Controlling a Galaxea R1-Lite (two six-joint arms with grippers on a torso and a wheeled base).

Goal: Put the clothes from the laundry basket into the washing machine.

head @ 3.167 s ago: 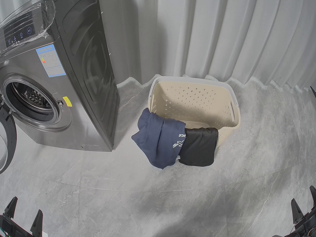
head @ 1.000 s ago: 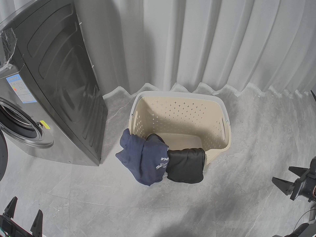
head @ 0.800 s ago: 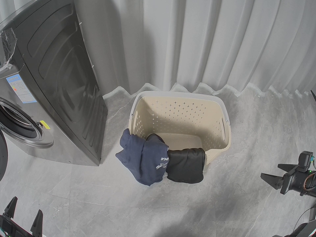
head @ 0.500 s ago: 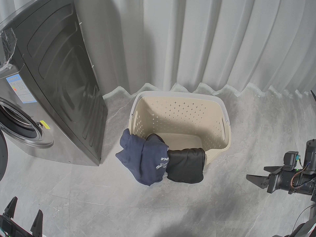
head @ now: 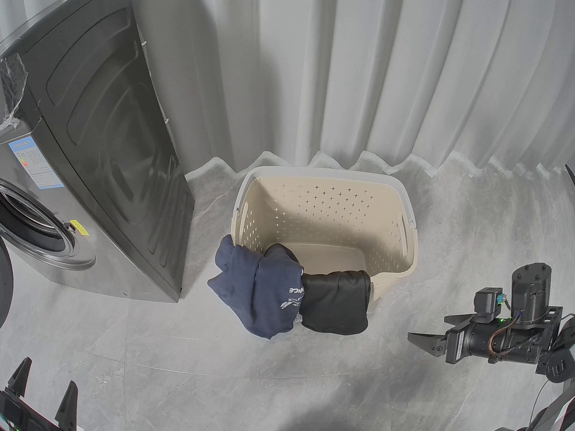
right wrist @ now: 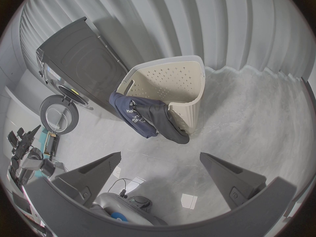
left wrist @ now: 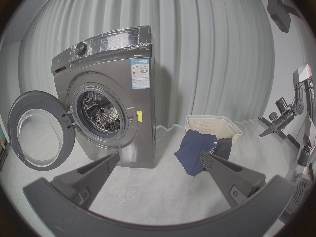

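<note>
1. Over the near rim of the beige perforated plastic laundry basket hang a navy blue garment and a black garment;
2. right gripper has swung toward them, spread wide, empty; grasp probably next;
3. left gripper also spread, empty.

Nothing legible: blue label, yellow sticker on washing machine (both tiny); white lettering on navy garment, folded.

White pleated curtain across top of frame w/ wavy hem. Grey marbled floor across btm half.
</note>
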